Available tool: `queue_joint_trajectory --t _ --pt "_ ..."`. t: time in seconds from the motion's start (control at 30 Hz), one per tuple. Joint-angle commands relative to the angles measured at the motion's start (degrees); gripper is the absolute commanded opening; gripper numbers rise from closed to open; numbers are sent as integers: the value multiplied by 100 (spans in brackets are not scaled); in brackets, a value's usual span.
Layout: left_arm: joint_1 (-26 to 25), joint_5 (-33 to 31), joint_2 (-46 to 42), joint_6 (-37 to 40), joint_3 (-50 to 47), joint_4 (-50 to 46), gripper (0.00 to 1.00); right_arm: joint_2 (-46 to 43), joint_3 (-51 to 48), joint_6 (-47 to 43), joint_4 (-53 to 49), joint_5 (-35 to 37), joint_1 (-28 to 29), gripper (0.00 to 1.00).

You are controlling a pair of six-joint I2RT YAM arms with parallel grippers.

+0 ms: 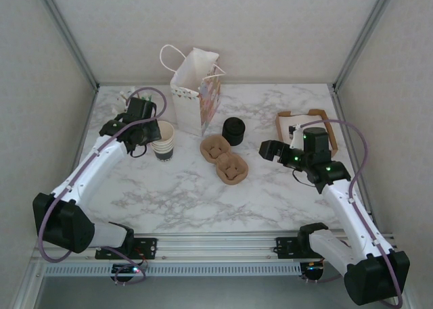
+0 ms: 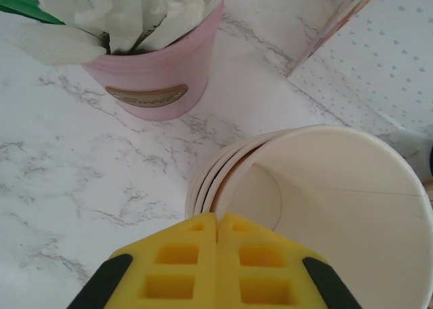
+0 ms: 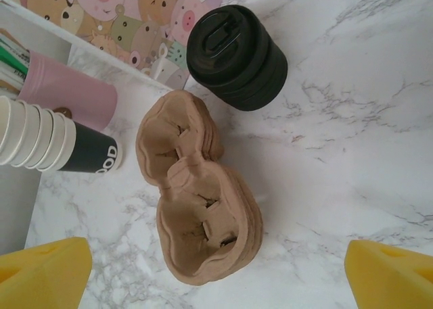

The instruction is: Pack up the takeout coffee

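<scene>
The takeout coffee things are in view. A stack of lidless cream paper cups [image 1: 164, 145] with a dark lower band stands left of centre. My left gripper [image 1: 155, 129] reaches it from the left. In the left wrist view the gripper [image 2: 218, 218] has its yellow fingers pressed together on the near rim of the top cup [image 2: 338, 201]. My right gripper [image 1: 272, 149] hovers open to the right of a stack of brown pulp cup carriers [image 1: 225, 158]. In the right wrist view it [image 3: 218, 255] stands wide above those carriers [image 3: 196, 201], holding nothing.
A short black cylinder of lids [image 1: 234, 130] stands behind the carriers. A white patterned paper bag [image 1: 196, 92] stands upright at the back, close behind the cups. A pink pot with napkins [image 2: 155, 72] sits left of the bag. A brown tray [image 1: 281, 123] lies at the back right.
</scene>
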Motion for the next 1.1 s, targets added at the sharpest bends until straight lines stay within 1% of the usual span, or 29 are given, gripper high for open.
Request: queue_joint_trajectory --t 0.0,0.23,0.47,0.6,0.67,0.8,1.07 --pt "41 230 -200 121 162 39 0 128 168 179 116 -209 182 95" --pt "264 519 -293 163 -2 120 0 927 460 686 845 -260 1048 88" --pt "377 551 -381 245 -43 80 0 1963 1240 840 1067 -83 1871 85" --pt "500 752 -440 235 -196 178 0 2626 1669 1222 1455 -278 2263 80" --pt "552 814 -459 244 -241 214 0 2928 1859 1411 1662 -337 2422 77" --pt "664 997 -477 255 -304 243 0 3590 2271 1768 2006 -449 2659 69" --pt "777 1143 -542 288 -410 289 0 4733 2935 2377 2667 -729 2868 56"
